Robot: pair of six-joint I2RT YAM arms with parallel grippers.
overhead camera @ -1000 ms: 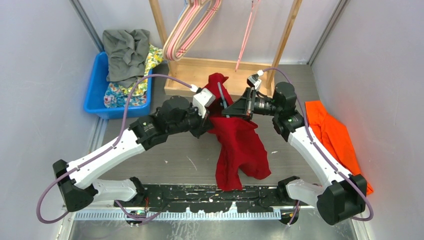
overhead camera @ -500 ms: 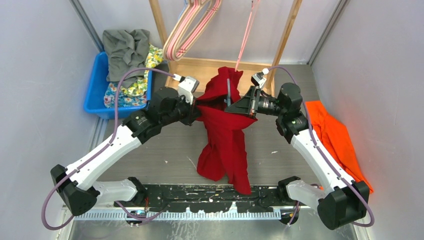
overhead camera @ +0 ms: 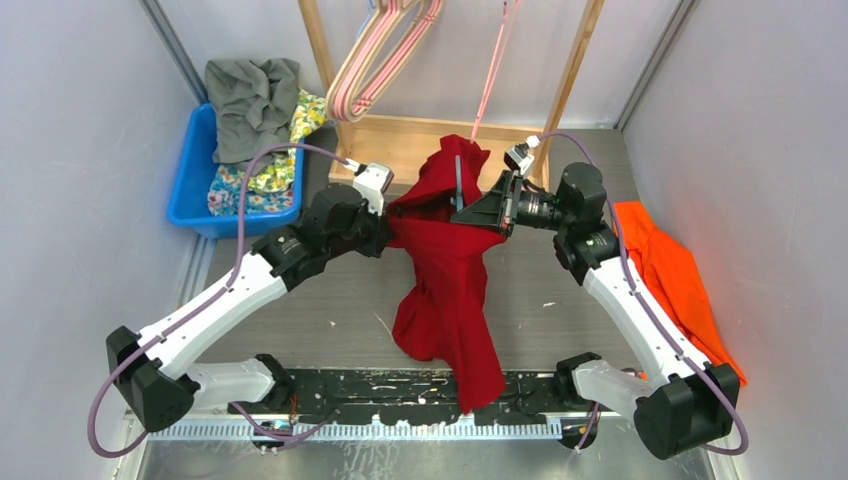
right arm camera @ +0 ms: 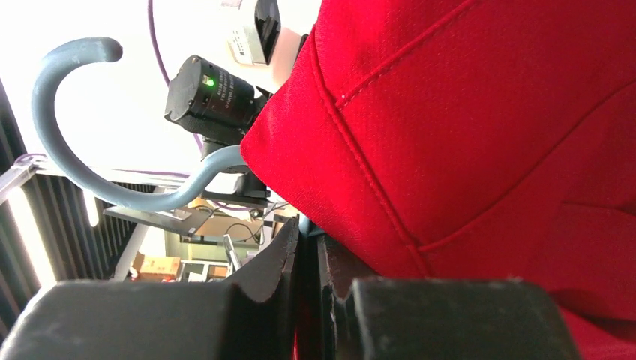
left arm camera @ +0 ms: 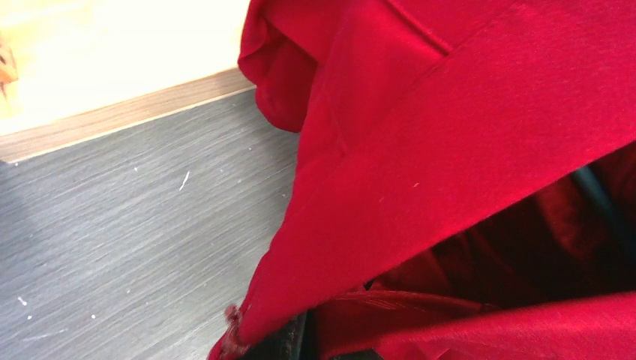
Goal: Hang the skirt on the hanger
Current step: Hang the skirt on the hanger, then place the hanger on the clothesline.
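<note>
The red skirt (overhead camera: 445,290) hangs between both arms, its top draped over a grey hanger (overhead camera: 458,183) in front of the wooden rack. My right gripper (overhead camera: 500,212) is shut on the hanger; in the right wrist view its jaws (right arm camera: 307,240) pinch the hanger's stem, with the grey hook (right arm camera: 67,142) curving up left and the skirt (right arm camera: 487,135) over it. My left gripper (overhead camera: 385,232) holds the skirt's left edge. In the left wrist view taut red cloth (left arm camera: 450,135) runs to a dark fingertip (left arm camera: 289,341) and hides most of the jaws.
A blue bin (overhead camera: 190,185) with a grey garment (overhead camera: 250,100) and floral cloth stands at the back left. The wooden rack (overhead camera: 420,140) carries pink hangers (overhead camera: 375,60) at the back. An orange garment (overhead camera: 665,270) lies at the right wall.
The right gripper has risen a little; the left has come down and moved back toward the rack. The skirt has been pulled open over the hanger, and its lower part has swung left and now hangs straighter.
</note>
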